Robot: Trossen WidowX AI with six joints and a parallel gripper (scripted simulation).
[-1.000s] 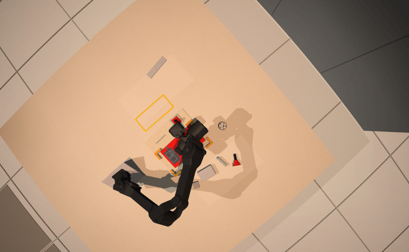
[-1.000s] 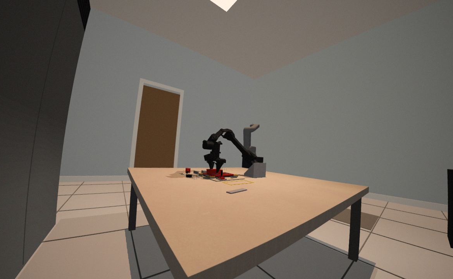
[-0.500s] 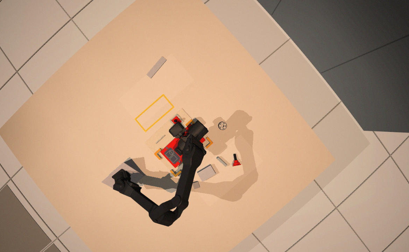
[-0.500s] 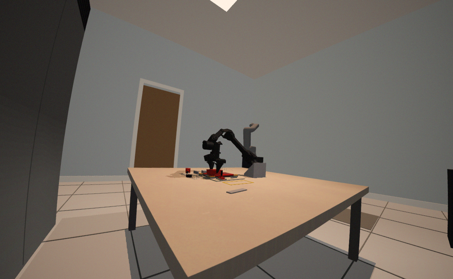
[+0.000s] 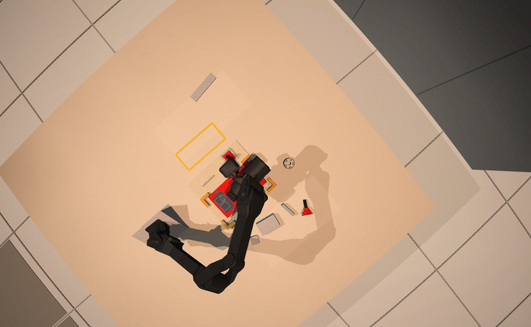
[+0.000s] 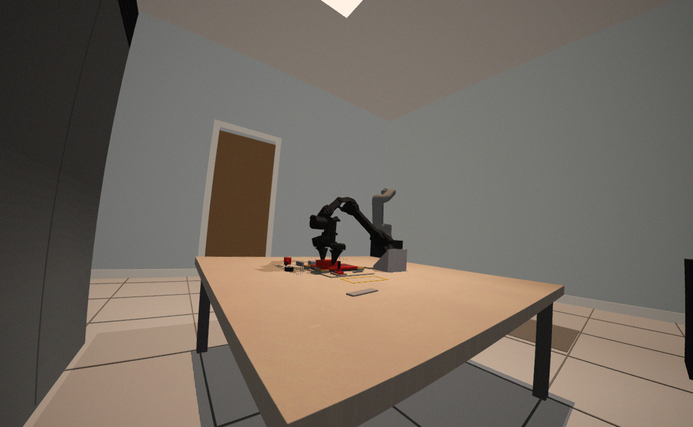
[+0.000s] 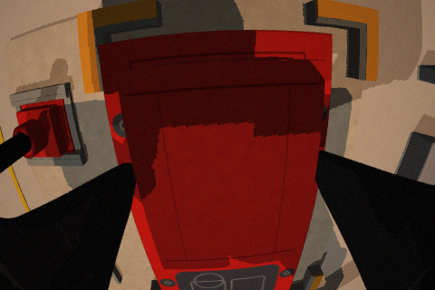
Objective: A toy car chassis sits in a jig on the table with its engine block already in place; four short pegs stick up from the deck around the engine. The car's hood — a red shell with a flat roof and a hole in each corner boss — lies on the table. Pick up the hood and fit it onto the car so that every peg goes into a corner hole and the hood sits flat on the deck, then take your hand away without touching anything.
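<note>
My gripper (image 6: pixel 328 261) (image 7: pixel 225 169) is open, with one black finger on each side of the red hood (image 7: pixel 217 181). The hood lies over the red chassis (image 5: pixel 214 195) (image 7: pixel 292 43) in the jig. In the wrist view its roof looks slightly skewed to the chassis. Small dark round fittings show beside it at the left and near its lower corners. The engine and the pegs' fit in the holes are hidden, so I cannot tell whether the hood sits flat. Finger contact with the hood's sides is also unclear.
Orange corner brackets (image 5: pixel 272 184) (image 7: pixel 372 45) surround the chassis. A small red part with a black post (image 7: pixel 45 131) stands close to the left finger. A wheel (image 5: pixel 286 163), a red part with a black stem (image 5: pixel 306 210) and a grey block (image 5: pixel 268 224) lie on the other side.
</note>
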